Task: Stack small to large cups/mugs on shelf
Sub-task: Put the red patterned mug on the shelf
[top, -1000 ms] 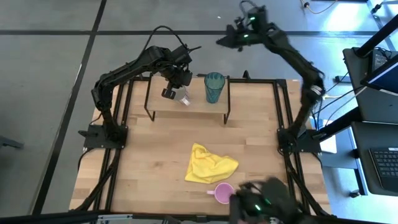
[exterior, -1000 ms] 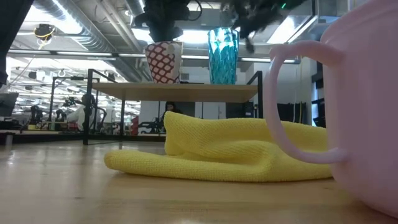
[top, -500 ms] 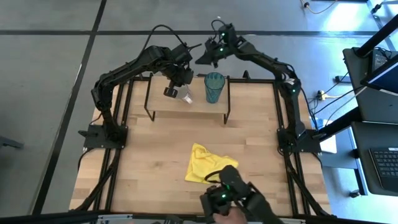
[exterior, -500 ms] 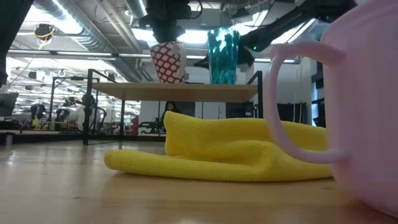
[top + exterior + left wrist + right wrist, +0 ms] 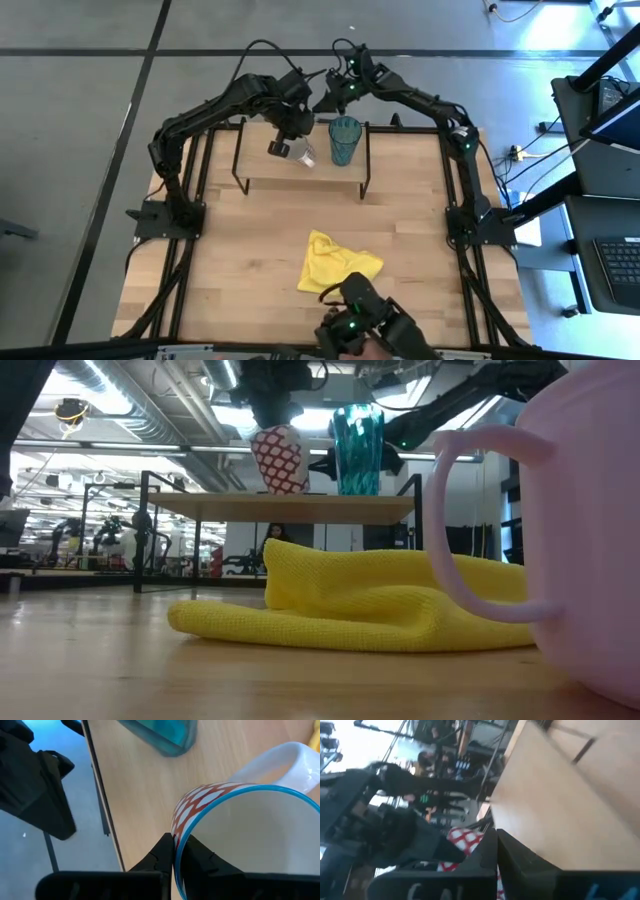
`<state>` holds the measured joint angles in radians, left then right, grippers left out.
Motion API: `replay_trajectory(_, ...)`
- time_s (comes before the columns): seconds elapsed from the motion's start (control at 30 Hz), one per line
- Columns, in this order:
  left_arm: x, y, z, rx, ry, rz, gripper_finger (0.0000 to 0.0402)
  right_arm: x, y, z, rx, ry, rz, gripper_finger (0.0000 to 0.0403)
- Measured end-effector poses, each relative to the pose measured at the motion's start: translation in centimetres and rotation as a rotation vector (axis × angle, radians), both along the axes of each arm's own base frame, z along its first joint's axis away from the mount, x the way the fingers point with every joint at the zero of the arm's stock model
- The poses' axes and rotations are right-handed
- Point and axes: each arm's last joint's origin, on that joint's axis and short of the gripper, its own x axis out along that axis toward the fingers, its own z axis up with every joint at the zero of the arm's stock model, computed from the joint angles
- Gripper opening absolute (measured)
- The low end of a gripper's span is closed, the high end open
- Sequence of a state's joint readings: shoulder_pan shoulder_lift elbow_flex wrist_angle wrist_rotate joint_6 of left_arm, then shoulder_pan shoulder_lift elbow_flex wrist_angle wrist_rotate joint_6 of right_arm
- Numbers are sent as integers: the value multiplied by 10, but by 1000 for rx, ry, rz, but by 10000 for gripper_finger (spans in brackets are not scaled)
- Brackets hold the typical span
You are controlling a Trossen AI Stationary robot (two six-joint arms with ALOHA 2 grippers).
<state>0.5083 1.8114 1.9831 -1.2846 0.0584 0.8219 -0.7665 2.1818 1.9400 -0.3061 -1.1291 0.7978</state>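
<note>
Three vessels: patterned mug [image 5: 303, 153], teal tumbler [image 5: 344, 141] on shelf [image 5: 262, 168]; pink mug [image 5: 580, 530] apparently off-shelf.

The right gripper [image 5: 495, 851] shows its jaws pressed together (dark, filling the lower frame). Beyond them lie the light-wood shelf [image 5: 555, 805] and the red-and-white patterned mug [image 5: 462, 840], beside the other dark arm [image 5: 385, 820].
</note>
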Motion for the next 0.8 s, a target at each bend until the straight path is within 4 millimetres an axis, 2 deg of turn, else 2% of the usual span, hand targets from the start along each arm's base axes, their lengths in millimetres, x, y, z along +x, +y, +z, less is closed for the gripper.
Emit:
replay_trajectory(0.17,2,4,-4,-6,12,7,14,6,9,0,3,-27,73,5)
replay_trajectory(0.6,3,5,-5,8,15,13,14,-1,17,-11,0,13,147,5)
replay_trajectory(0.8,6,8,-5,56,1,32,29,-2,19,-13,-11,7,166,5)
